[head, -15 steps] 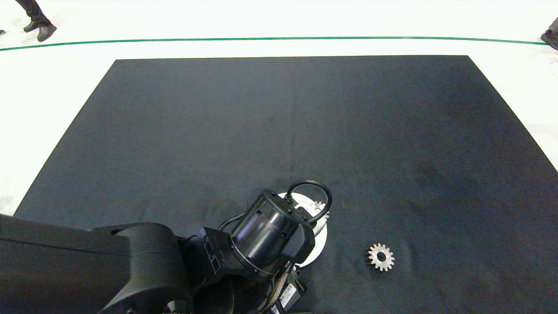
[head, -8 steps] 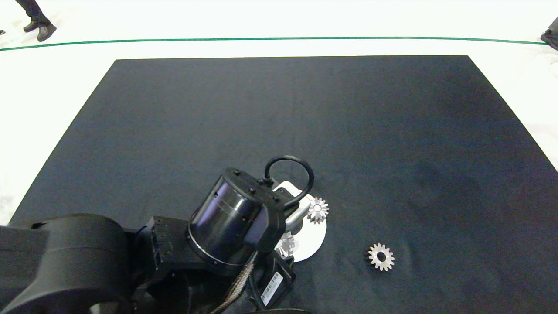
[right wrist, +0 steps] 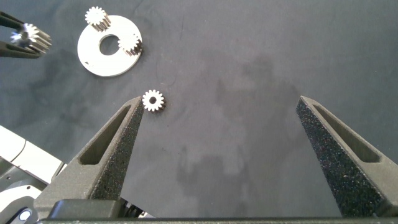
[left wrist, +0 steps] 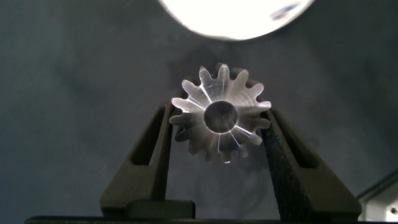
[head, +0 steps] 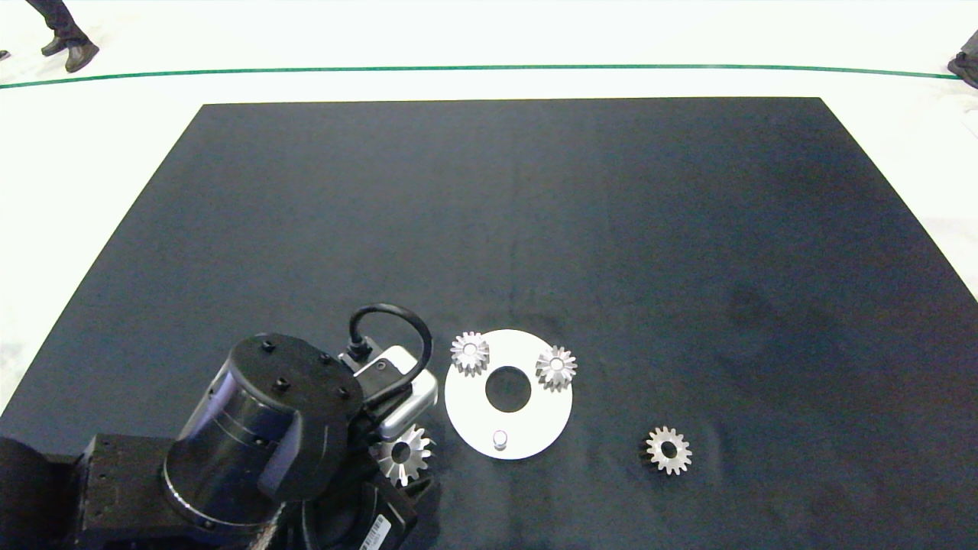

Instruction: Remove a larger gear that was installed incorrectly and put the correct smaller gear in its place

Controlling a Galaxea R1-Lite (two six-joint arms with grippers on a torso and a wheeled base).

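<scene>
The bright larger gear [left wrist: 221, 118] sits between the two fingers of my left gripper [left wrist: 217, 114], which is shut on it. In the head view this larger gear [head: 403, 454] is just left of the white disc [head: 535, 416], off its pegs. The disc carries two shiny small gears [head: 469, 352] [head: 555, 367] and one bare peg [head: 500, 438]. Flat on the black mat to the right of the disc lies the dull smaller gear [head: 668, 450], also in the right wrist view [right wrist: 152, 100]. My right gripper [right wrist: 221, 102] hangs open high above the mat, outside the head view.
The black mat [head: 504, 214] covers the table, with white floor and a green line [head: 489, 67] beyond it. A person's shoes [head: 69, 53] show at the far left. The left arm's body [head: 252, 443] fills the near left corner.
My left arm has pulled back left and toward the near edge, taking the larger gear off the disc. The whole disc, its two small gears and the bare peg have come into view.
</scene>
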